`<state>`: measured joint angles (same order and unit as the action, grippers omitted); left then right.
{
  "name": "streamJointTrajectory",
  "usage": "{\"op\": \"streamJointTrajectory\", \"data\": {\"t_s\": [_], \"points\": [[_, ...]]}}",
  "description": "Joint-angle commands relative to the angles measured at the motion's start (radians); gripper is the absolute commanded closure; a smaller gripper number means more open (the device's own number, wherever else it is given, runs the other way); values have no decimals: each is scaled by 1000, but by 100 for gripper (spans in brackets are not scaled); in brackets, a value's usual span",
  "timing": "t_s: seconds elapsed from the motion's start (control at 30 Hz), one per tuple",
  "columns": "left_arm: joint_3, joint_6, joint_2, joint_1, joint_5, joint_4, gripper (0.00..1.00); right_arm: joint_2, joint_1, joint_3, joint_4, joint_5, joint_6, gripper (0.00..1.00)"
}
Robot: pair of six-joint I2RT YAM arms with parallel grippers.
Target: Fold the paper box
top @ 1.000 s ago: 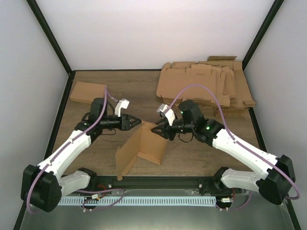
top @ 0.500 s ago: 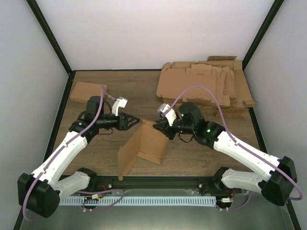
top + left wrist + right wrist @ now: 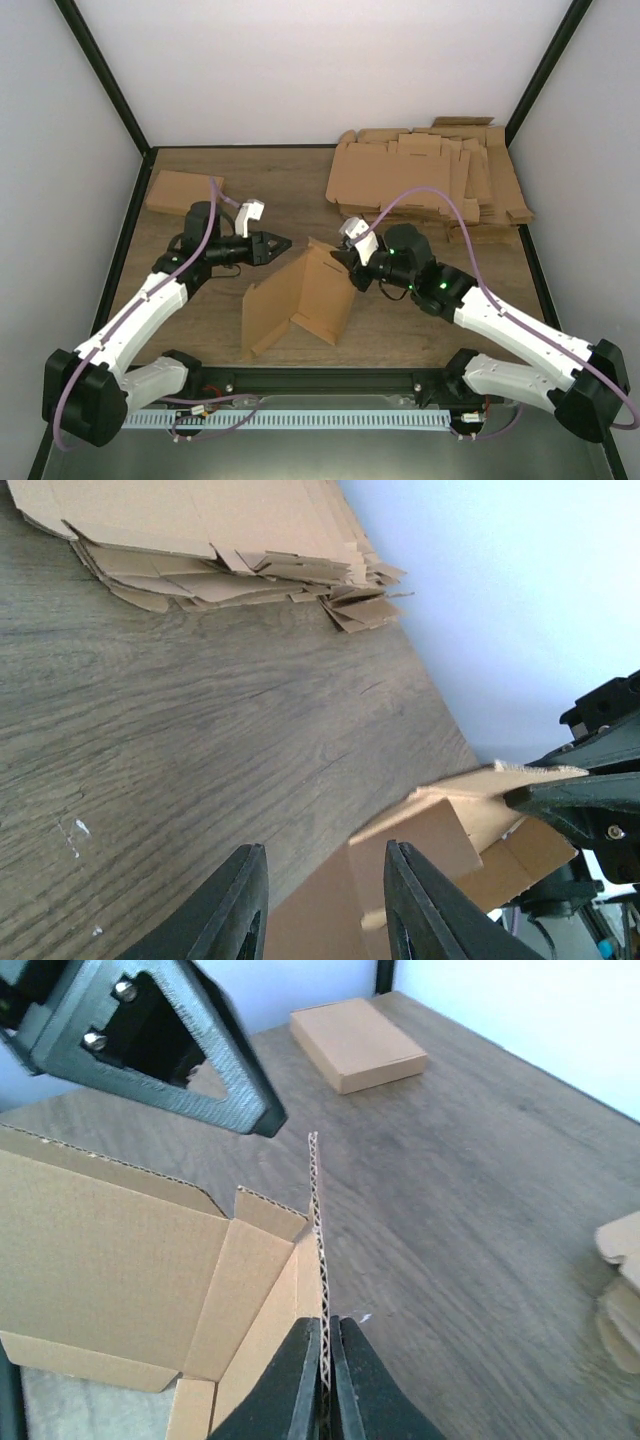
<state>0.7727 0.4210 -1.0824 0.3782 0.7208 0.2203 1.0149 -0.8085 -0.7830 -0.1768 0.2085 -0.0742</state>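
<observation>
A partly folded brown cardboard box (image 3: 300, 300) stands on the table's middle front, its panels upright. My right gripper (image 3: 347, 268) is shut on the top edge of the box's right panel (image 3: 316, 1230), the corrugated edge pinched between the fingers. My left gripper (image 3: 280, 243) is open and empty, just left of and above the box's upper corner, not touching it. The left wrist view shows the box (image 3: 450, 840) beyond the open fingertips (image 3: 250, 880).
A stack of flat cardboard blanks (image 3: 430, 180) lies at the back right. One finished folded box (image 3: 183, 192) lies at the back left, also seen in the right wrist view (image 3: 358, 1042). Black frame posts stand at the back corners.
The right gripper has moved right and turned, then closed on the panel. The left gripper has barely moved.
</observation>
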Motion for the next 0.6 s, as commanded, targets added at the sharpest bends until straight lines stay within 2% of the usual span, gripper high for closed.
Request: {"op": "streamJointTrajectory", "data": {"t_s": [0.0, 0.23, 0.57], "points": [[2, 50, -13, -11, -20, -104, 65, -30, -9, -30, 39, -130, -51, 95], [23, 61, -80, -27, -16, -173, 64, -11, -9, -49, 23, -196, -71, 95], [42, 16, -148, -38, -26, -190, 64, 25, -9, -45, 64, -189, -81, 96]]}}
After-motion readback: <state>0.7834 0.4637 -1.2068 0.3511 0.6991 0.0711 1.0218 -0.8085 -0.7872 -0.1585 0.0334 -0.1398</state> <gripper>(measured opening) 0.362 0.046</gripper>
